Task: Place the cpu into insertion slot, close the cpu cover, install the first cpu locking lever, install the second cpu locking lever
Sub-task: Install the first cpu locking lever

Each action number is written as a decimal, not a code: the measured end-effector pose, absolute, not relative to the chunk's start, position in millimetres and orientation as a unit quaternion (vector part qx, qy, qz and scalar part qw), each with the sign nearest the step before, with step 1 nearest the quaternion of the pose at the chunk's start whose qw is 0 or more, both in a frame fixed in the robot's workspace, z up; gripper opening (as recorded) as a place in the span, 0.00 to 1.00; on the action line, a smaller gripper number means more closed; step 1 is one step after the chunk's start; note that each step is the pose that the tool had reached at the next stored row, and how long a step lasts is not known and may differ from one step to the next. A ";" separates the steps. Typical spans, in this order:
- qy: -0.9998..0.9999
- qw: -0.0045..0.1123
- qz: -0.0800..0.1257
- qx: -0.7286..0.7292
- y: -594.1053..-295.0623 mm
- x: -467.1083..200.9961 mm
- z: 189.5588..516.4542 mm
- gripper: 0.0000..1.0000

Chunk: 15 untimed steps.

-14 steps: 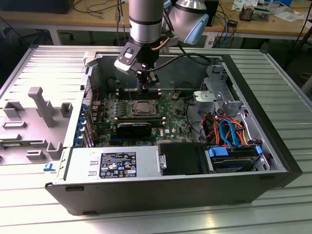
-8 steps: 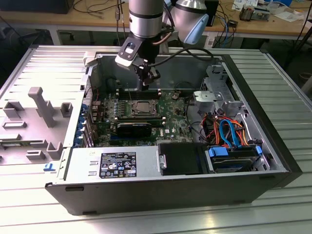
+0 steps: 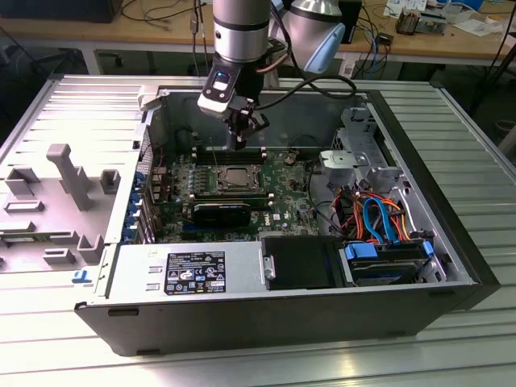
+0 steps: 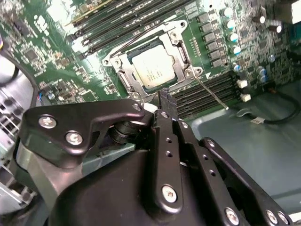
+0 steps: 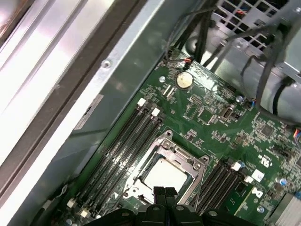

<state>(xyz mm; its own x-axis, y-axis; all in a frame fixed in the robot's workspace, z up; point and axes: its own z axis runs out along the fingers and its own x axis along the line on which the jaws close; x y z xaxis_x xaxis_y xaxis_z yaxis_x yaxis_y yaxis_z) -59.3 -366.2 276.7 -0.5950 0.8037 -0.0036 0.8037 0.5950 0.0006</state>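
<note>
Step in hand, as I judge it: locking-lever work. The cpu [image 4: 153,68] already sits in the insertion slot [image 4: 126,82]. The cpu cover [image 4: 182,52] lies down over the chip's edges, with the chip showing through its window.

The gripper [image 4: 163,94] hangs just above the slot's edge, clenched on nothing. In the first wrist view its two fingertips [image 5: 159,191] meet side by side, just short of the chip. In the exterior view it stands over the socket, mid green board [image 3: 282,193], inside the open computer case [image 3: 242,278].

Doing it well:
- Use the clenched tip as a pusher and make no grasp.
- Bear on the thin wire lever [image 4: 212,93], which angles out from the socket corner over the far memory slots [image 4: 186,101]. Whether it is hooked I cannot tell, so check before you load it.
- Press down and sideways together so the wire slips under its catch. A straight push may skate off the round wire.
- Keep the tip off the chip's top and off the small capacitors [image 4: 230,35] beside the socket.
- Watch that the cover does not lift as you load the lever.

The chip is a flat square with a dull silver-grey top that reads pale under the light. It sits level and square in the frame, with no corner riding up that I can see. The cover is a thin, bright metal frame, slightly larger than the chip.
</note>
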 end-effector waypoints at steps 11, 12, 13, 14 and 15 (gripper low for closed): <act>0.903 0.002 -0.001 0.429 -366.2 -59.3 276.6 0.11; 0.903 0.002 -0.001 0.429 -366.2 -59.3 276.6 0.11; 0.903 0.002 0.000 0.429 -366.2 -59.3 276.6 0.11; 0.904 0.002 -0.001 0.428 -366.2 -59.3 276.6 0.11; 0.904 0.002 0.000 0.428 -366.3 -59.3 276.5 0.11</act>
